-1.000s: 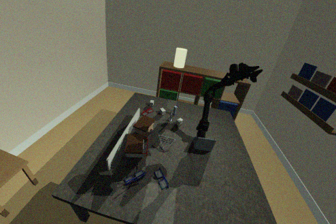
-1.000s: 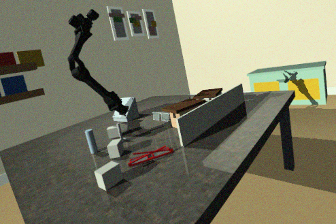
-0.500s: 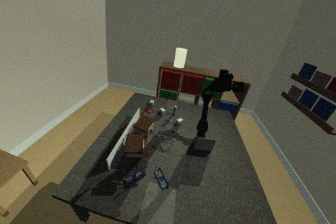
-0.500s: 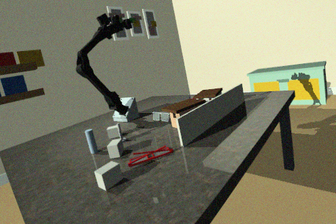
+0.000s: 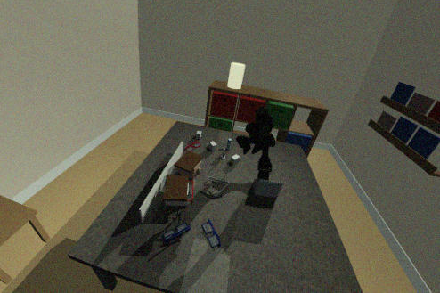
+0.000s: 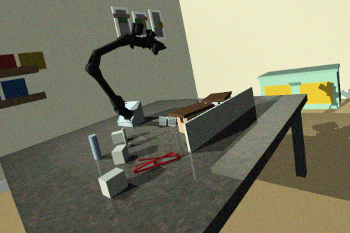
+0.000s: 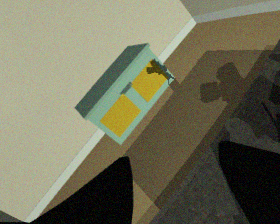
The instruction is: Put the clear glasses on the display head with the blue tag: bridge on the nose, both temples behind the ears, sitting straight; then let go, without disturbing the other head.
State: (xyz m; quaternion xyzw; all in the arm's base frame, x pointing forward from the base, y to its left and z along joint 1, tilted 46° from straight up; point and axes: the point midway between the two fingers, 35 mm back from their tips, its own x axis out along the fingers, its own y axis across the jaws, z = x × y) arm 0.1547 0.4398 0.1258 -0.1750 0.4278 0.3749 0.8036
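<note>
The clear glasses [image 5: 215, 188] [image 6: 171, 122] lie on the table between the arm's base and the heads. Two display heads with flat brown tops stand side by side along the panel: one head [image 5: 189, 161] [image 6: 191, 110] and the other head [image 5: 176, 188] [image 6: 217, 97]. I cannot make out a blue tag on either; their faces are mostly hidden. A thin red outline shows beside the second head in the top view. My gripper [image 5: 242, 144] [image 6: 161, 49] [image 7: 175, 159] is partly open and empty, high above the table, away from the glasses and heads.
A white panel [image 5: 162, 181] [image 6: 221, 120] stands behind the heads. Red glasses [image 5: 193, 145] [image 6: 156, 162], several pale blocks and a blue cylinder [image 5: 229, 144] [image 6: 95, 147] are at one end. Blue glasses [image 5: 176, 232] and another blue pair [image 5: 210, 233] lie toward the other end.
</note>
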